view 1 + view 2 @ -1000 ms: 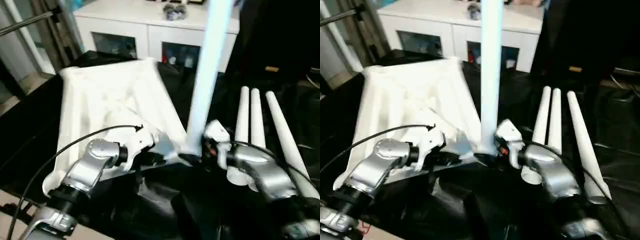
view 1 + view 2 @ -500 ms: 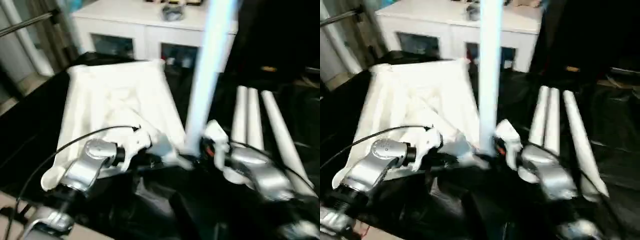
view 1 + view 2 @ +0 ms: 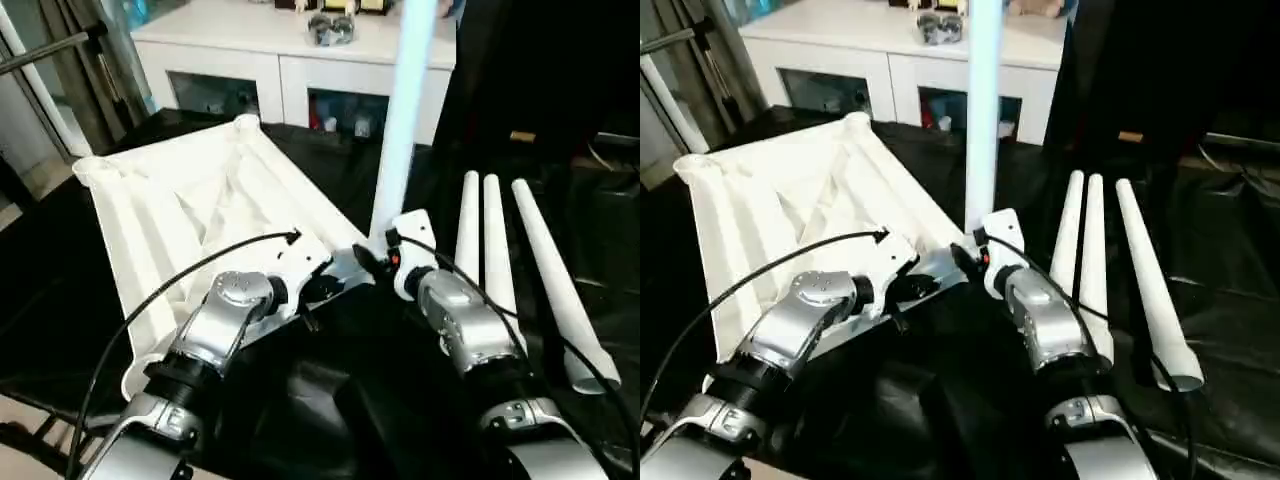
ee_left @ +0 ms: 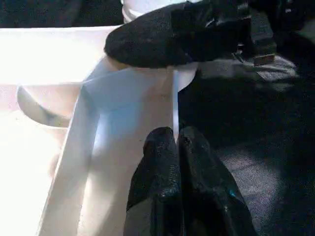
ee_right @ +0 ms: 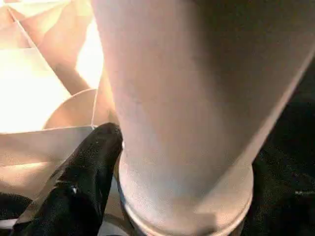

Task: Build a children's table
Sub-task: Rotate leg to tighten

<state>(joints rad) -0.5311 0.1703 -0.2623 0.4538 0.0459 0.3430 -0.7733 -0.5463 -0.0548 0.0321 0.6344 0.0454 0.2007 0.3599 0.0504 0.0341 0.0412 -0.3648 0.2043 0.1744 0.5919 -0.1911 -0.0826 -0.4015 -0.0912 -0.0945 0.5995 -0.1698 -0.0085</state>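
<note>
Now our tabletop [image 3: 190, 210] lies turned compared with a second ago; our left gripper [image 4: 173, 147] pinches its rim, right gripper [image 3: 372, 262] straddles the upright leg [image 3: 400, 130] in its corner socket.

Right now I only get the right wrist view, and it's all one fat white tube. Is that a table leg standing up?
Observer: Yes. From the head camera, that leg stands upright in the near corner socket of the upside-down tabletop.
Operator: How many more legs are there?
Observer: Three spare legs lie side by side on the black cloth, on the robot's right of the tabletop.
Operator: What's my other hand doing?
Observer: The left gripper is shut on the tabletop's thin edge, close to that socket.
</note>
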